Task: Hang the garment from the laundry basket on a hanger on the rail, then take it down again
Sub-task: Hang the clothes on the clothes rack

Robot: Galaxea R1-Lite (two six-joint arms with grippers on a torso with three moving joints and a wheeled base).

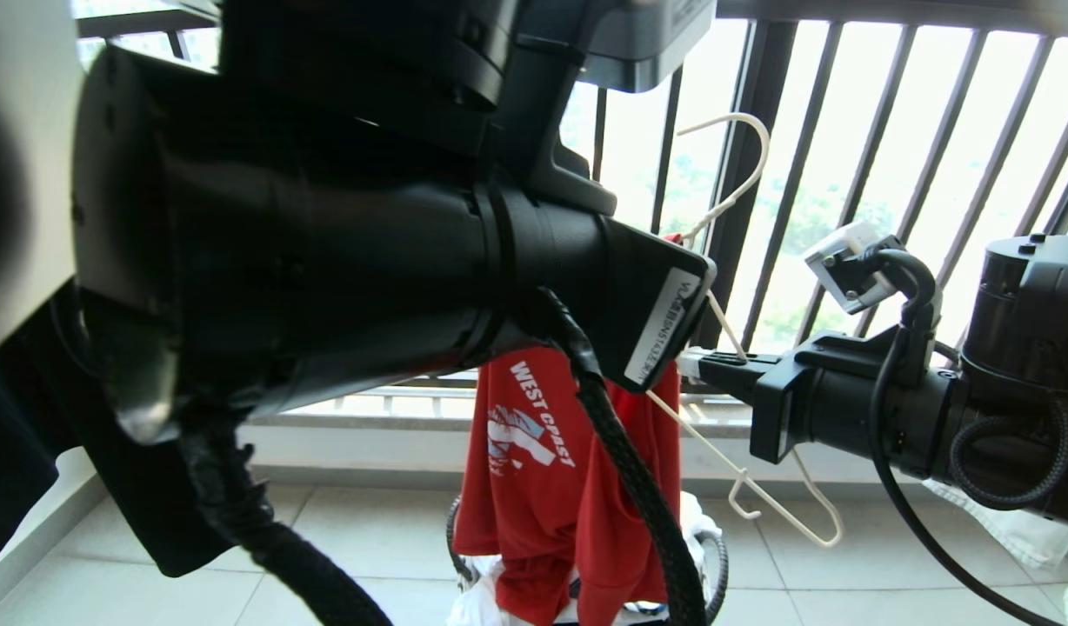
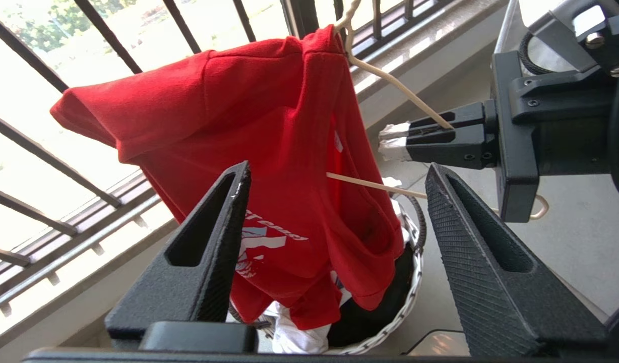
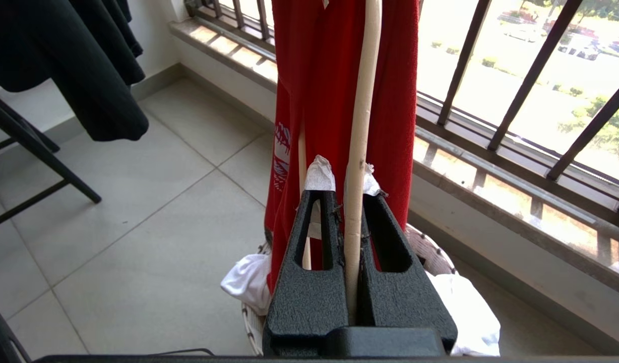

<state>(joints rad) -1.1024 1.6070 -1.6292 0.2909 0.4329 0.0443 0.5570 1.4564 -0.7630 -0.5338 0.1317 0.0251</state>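
The red garment point(image 1: 543, 469) with "WEST COAST" lettering hangs from the thin white hanger point(image 1: 743, 148), its hem reaching into the laundry basket point(image 1: 717, 556) below. One hanger arm is inside the shirt; the other sticks out bare. My right gripper point(image 3: 342, 174) is shut on that bare wire, and it also shows in the left wrist view point(image 2: 395, 143). My left gripper point(image 2: 337, 186) stands open close to the garment point(image 2: 269, 151), with nothing clamped between its fingers point(image 2: 229, 217). The left arm point(image 1: 325, 243) fills the near left of the head view. The rail is out of view.
The dark barred window railing point(image 1: 847, 174) and a low ledge run behind the shirt. White clothing point(image 3: 466, 312) lies in the basket point(image 3: 440, 252). A black garment point(image 3: 87, 75) hangs over a dark stand point(image 3: 37, 151) to one side. The floor is tiled.
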